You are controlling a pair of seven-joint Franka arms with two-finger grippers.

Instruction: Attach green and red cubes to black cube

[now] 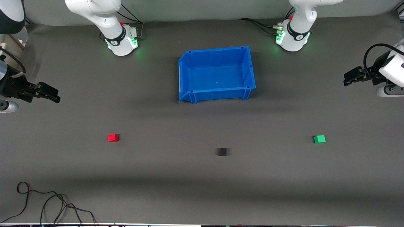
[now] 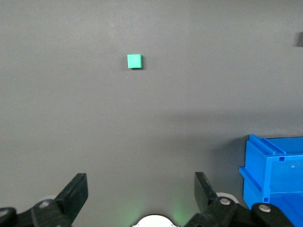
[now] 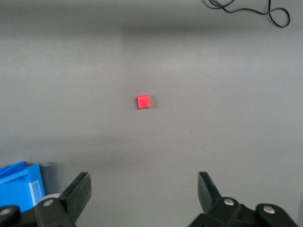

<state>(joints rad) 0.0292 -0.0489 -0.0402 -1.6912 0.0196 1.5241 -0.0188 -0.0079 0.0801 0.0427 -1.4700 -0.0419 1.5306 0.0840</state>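
Three small matte cubes sit flat on the grey table, none with a long axis, each roughly square to the table edges. The black cube [image 1: 222, 152] lies in the middle, nearest the front camera. The red cube [image 1: 113, 137] sits well apart from it toward the right arm's end, and the green cube [image 1: 319, 139] well apart toward the left arm's end; nothing touches. A blue bin [image 1: 216, 74] stands farther from the camera than the black cube, with nothing in it.

The left hand [image 1: 355, 76] hangs over the table's edge at its own end, fingers spread wide and holding nothing. The right hand [image 1: 47, 93] hangs over its own end, likewise spread wide and holding nothing.
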